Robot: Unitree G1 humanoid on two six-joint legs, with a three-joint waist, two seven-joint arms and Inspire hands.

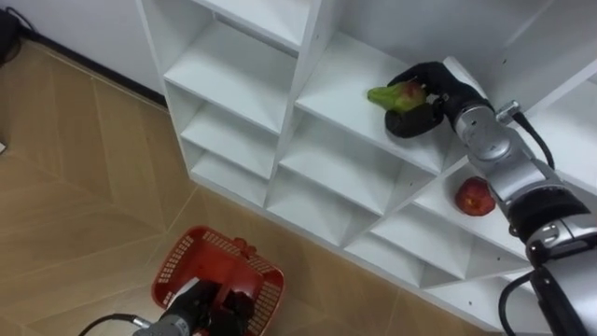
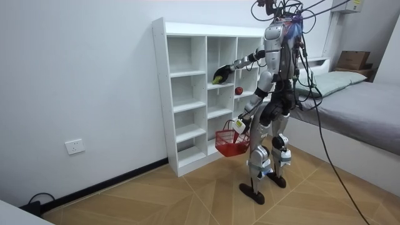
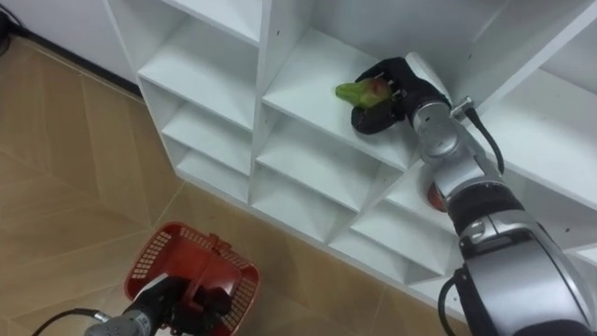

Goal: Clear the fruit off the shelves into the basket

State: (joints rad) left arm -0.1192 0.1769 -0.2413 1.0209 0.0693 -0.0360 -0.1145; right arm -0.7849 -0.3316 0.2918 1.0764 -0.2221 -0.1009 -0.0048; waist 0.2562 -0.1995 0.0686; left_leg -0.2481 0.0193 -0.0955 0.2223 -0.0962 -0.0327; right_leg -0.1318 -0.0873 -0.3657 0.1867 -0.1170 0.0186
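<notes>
A green fruit with a reddish patch [image 1: 396, 94] [image 3: 362, 91] lies on a shelf of the white closet [image 1: 280, 112] [image 2: 187, 94]. My right hand [image 1: 424, 98] [image 3: 387, 95] [image 2: 219, 76] reaches into that compartment and its fingers curl round the fruit. A red fruit [image 1: 475, 196] [image 2: 239, 90] rests on the shelf one level lower, to the right, beside my right forearm. My left hand [image 1: 201, 308] [image 3: 163, 303] hangs low and is shut on the handle of a red mesh basket [image 1: 219, 271] [image 3: 191, 271] [image 2: 230, 141]. I stand facing the closet.
The closet's other compartments in view hold nothing. Wooden floor [image 1: 75, 187] spreads to the left of the closet. A bed [image 2: 356, 106] stands behind me at the room view's right, with a cardboard box [image 2: 353, 60] beyond it.
</notes>
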